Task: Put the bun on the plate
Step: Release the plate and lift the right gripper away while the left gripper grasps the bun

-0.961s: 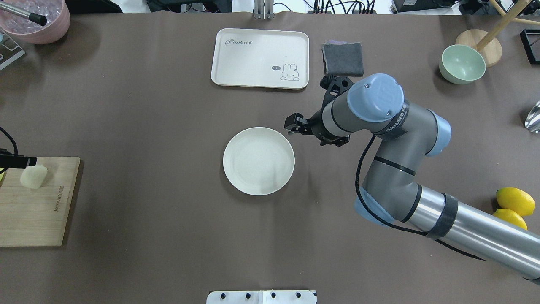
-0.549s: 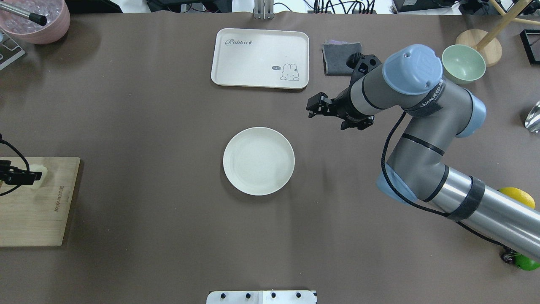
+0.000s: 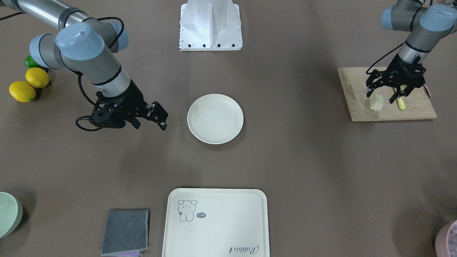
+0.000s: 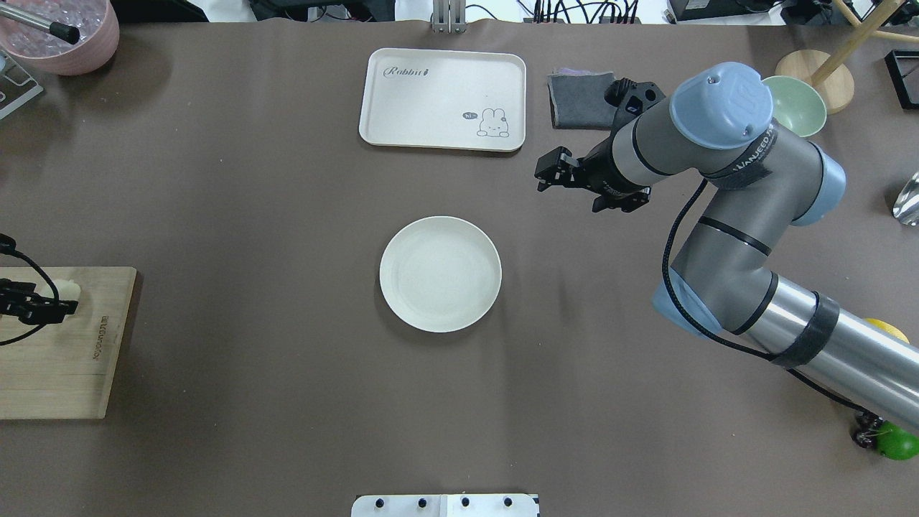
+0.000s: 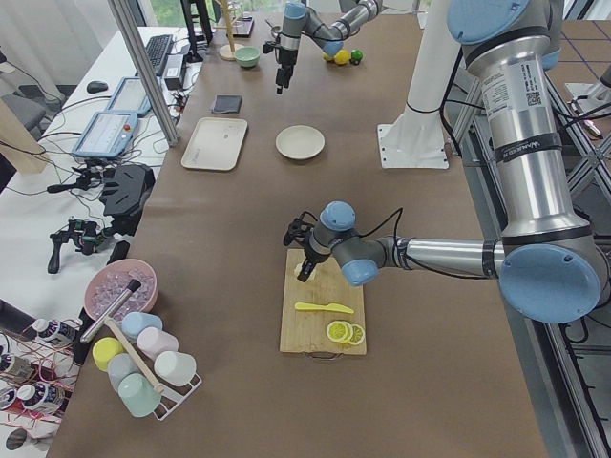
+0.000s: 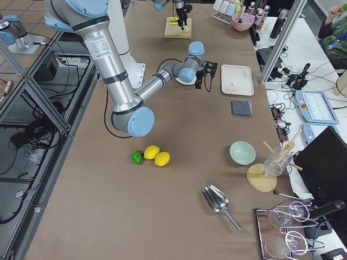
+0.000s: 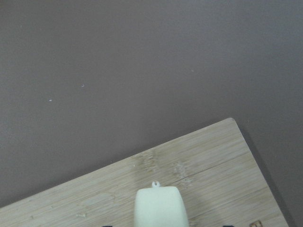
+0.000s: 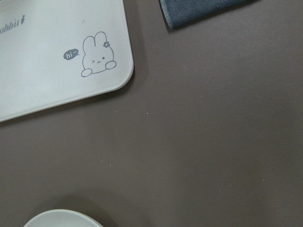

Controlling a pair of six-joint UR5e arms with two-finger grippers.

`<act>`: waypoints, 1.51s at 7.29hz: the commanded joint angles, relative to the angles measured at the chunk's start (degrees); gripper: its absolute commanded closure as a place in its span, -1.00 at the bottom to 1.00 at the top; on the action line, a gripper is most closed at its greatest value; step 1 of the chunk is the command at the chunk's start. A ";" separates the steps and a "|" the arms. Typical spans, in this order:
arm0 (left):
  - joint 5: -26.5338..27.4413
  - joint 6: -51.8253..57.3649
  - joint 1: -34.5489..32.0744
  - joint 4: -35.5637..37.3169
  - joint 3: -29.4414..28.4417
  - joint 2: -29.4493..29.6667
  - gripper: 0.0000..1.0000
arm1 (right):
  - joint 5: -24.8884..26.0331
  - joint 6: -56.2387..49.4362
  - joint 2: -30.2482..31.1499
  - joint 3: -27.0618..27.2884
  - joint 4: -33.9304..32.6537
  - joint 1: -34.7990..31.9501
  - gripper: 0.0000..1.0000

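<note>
The bun (image 3: 376,103) is a pale cream lump lying on the wooden cutting board (image 3: 360,107) at the table's left end. My left gripper (image 3: 383,95) hangs open straight over it, fingers straddling it without touching. In the left wrist view the bun (image 7: 158,205) sits centred at the bottom edge. From overhead my left gripper (image 4: 43,305) covers most of the bun (image 4: 70,289). The round cream plate (image 4: 440,273) lies bare at mid-table. My right gripper (image 4: 549,174) hovers open and holds nothing, beyond the plate's far right side.
A cream tray (image 4: 443,99) with a rabbit drawing lies behind the plate, a folded grey cloth (image 4: 578,100) beside it. A yellow knife (image 3: 401,103) and lemon slices (image 5: 344,333) share the board. A green bowl (image 4: 797,108), lemons (image 3: 23,85) and a pink bowl (image 4: 61,36) stand at the edges.
My right arm has swung back from the plate's rim toward the far right. My left gripper has come in over the bun, which now mostly hides beneath it.
</note>
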State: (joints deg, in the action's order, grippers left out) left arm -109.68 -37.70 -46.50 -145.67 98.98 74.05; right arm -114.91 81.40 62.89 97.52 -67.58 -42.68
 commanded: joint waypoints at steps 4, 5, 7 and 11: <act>0.08 0.17 0.09 -0.05 -0.37 -0.13 0.08 | 0.04 0.43 0.21 0.39 0.08 -0.03 -1.00; 0.08 0.34 0.09 -0.14 -0.28 -0.31 0.18 | 0.04 0.34 0.13 0.39 0.08 0.05 -1.00; -0.44 0.34 -0.52 -1.02 -0.20 -0.57 0.30 | 0.04 0.08 -0.05 0.39 -0.01 0.06 -1.00; -9.76 -0.18 -7.20 6.22 6.46 3.62 0.32 | -0.92 -0.01 0.91 0.83 -0.10 -0.91 -1.00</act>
State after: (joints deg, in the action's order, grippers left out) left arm -117.67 -37.61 -51.64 -144.24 103.00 75.15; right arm -115.43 81.40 63.26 98.28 -67.66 -43.30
